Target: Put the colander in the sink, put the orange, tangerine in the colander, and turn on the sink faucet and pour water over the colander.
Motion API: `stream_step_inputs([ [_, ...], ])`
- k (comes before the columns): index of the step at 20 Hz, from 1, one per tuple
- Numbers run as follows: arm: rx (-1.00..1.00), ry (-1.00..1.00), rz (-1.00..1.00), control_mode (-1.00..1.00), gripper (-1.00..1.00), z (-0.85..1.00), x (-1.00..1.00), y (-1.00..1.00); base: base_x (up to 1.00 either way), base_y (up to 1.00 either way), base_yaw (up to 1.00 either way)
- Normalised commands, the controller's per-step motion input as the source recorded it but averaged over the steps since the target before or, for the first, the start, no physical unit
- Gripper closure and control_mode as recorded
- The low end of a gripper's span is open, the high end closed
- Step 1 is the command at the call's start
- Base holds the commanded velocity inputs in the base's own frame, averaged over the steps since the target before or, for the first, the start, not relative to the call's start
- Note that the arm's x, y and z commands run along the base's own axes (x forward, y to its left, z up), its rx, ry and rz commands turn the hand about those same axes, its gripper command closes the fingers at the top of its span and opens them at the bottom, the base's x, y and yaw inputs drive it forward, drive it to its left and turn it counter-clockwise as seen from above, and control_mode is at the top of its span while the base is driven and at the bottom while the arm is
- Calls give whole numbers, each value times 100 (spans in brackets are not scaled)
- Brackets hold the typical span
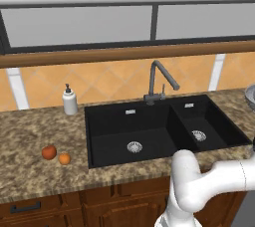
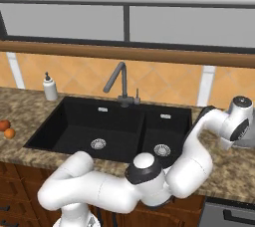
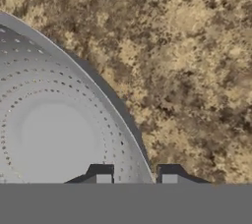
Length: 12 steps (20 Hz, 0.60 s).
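Observation:
The colander (image 3: 54, 134), a silvery perforated bowl, sits on the speckled counter to the right of the sink (image 1: 114, 126), and its edge shows at the far right (image 1: 250, 96). My gripper (image 3: 136, 179) points down over its rim, one fingertip inside the bowl and one outside, not yet shut on the colander's rim. A larger reddish orange (image 1: 49, 152) and a smaller tangerine (image 1: 64, 159) lie side by side on the counter left of the sink. The dark faucet (image 1: 160, 79) stands behind the left-hand basin, just left of the divider, its spout over that basin. No water runs.
A white soap dispenser (image 1: 69, 101) stands at the sink's back left corner. Both black basins hold nothing. A tiled backsplash and a wooden ledge run behind the counter. My arm arches over the counter's front edge near the smaller basin (image 2: 162, 136).

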Motion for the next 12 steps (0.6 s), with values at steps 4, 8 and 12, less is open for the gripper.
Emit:
stream_step_inputs([
  [4,0,-4,0,-100,100,-51,-19,0,0,0,0],
  [8,0,-24,0,-100,100,-2,-39,20,0,0,0],
  [12,0,-30,0,-100,100,0,-9,85,0,0,0],
])
